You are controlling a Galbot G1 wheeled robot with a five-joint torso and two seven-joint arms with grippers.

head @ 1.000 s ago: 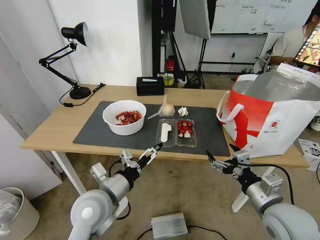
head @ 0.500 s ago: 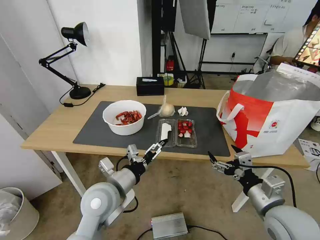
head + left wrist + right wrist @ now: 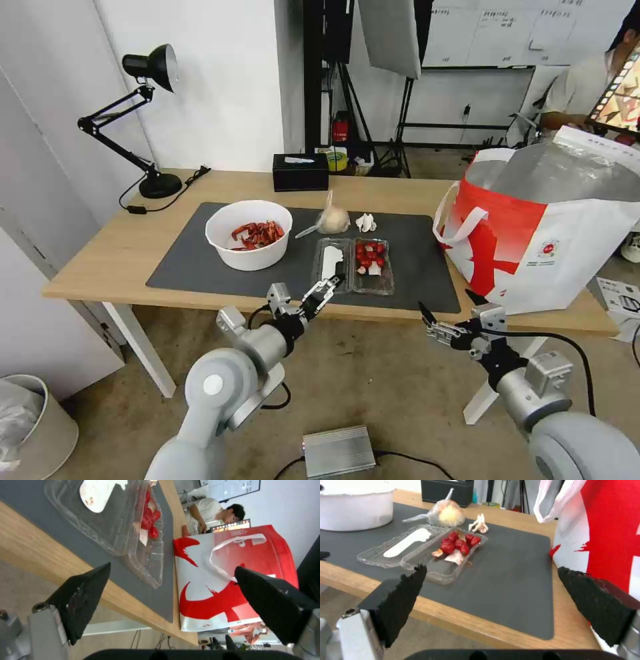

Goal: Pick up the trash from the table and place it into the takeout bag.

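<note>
On the dark mat of the table stand a white bowl of red scraps, a clear clamshell with red bits, a knotted clear bag and a crumpled tissue. The red-and-white takeout bag stands open at the table's right end. My left gripper is open at the table's front edge, just short of the clamshell. My right gripper is open just in front of the front edge, above table height, near the takeout bag's left corner.
A black tissue box sits at the back of the table and a black desk lamp at the back left. On the floor are a white waste bin at the left and a silver box between my arms.
My left gripper has moved forward and to the right, up to the table edge by the clamshell. The right gripper has barely shifted.
</note>
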